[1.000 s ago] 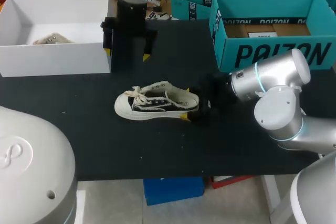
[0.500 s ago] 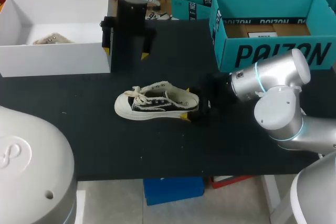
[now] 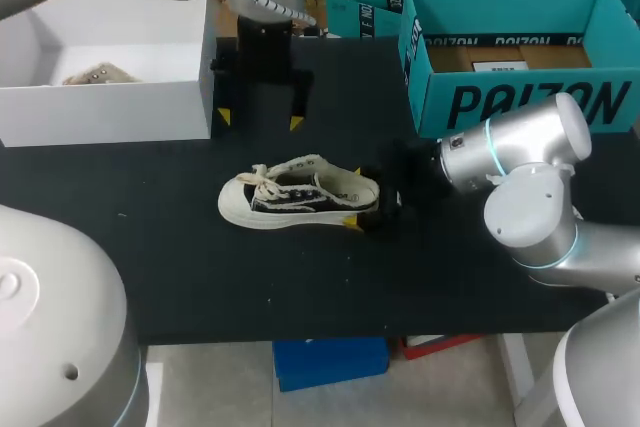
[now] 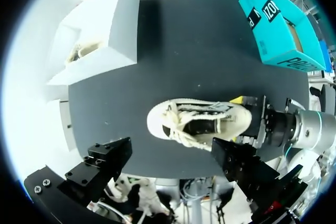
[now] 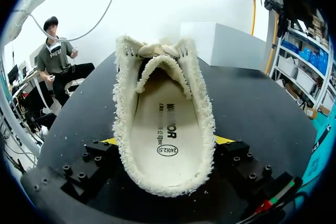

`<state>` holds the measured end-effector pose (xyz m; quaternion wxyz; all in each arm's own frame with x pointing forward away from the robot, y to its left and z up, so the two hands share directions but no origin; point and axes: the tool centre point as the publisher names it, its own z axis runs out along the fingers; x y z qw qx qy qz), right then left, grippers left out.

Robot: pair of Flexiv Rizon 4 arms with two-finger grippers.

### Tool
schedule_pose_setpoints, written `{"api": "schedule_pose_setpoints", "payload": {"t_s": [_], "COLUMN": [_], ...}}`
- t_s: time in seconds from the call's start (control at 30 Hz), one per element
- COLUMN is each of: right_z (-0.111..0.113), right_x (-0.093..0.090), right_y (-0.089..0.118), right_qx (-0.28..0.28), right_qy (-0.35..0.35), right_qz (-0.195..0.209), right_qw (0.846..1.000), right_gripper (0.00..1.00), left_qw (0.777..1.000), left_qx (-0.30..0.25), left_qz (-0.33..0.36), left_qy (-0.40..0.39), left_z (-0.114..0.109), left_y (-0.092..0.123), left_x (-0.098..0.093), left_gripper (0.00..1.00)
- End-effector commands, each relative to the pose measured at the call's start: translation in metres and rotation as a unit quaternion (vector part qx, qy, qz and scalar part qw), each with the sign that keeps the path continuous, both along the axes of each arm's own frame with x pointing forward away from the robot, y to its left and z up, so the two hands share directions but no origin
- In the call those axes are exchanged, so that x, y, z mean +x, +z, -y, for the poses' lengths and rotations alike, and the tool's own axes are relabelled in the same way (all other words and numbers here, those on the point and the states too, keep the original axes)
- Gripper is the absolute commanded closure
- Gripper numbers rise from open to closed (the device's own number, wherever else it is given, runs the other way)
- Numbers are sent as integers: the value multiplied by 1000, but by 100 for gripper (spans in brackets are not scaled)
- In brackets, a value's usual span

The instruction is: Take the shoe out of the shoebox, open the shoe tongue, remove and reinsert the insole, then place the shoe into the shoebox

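A low cream-and-black shoe [image 3: 290,197] with a fleecy lining lies on its sole on the black table, toe to the left. My right gripper [image 3: 353,197] is shut on its heel, one yellow tip on each side. In the right wrist view the shoe [image 5: 163,124] fills the gap between the fingers of the right gripper [image 5: 165,141], and the cream insole [image 5: 165,137] lies flat inside. My left gripper [image 3: 259,120] hangs open above the table behind the shoe. The left wrist view looks down past the left gripper [image 4: 176,163] onto the shoe [image 4: 197,123]. The white shoebox [image 3: 100,112] stands at the back left.
A second shoe [image 3: 97,74] lies inside the white shoebox [image 4: 113,30]. An open teal box [image 3: 520,97] stands at the back right, close behind my right arm. Bare black table lies in front of the shoe up to the front edge.
My left arm has moved right and a little nearer, away from the white shoebox's corner, toward the shoe. The right gripper and the shoe have stayed put.
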<state>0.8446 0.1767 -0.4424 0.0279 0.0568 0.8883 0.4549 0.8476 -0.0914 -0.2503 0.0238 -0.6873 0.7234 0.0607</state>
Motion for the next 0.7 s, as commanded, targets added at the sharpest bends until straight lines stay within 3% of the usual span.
{"api": "schedule_pose_setpoints", "payload": {"t_s": [0.03, 0.33, 0.47, 0.7], "right_z": [-3, -3, -3, -3], "right_x": [-1, -1, -1, -1], "right_y": [-3, -3, -3, -3], "right_qx": [0, 0, 0, 0], "right_qy": [-1, -1, -1, -1], "right_qz": [0, 0, 0, 0], "right_qw": [1000, 1000, 1000, 1000], "right_gripper": [100, 100, 100, 100], "left_qw": [1000, 998, 997, 996], "left_qx": [9, 15, 44, 56], "left_qz": [-5, -38, -32, -42], "left_qy": [-8, -43, -57, -63], "left_z": [20, 49, 62, 72], "left_y": [-17, -43, -57, -82], "left_x": [-2, -9, -15, -18], "left_gripper": [0, 0, 0, 0]}}
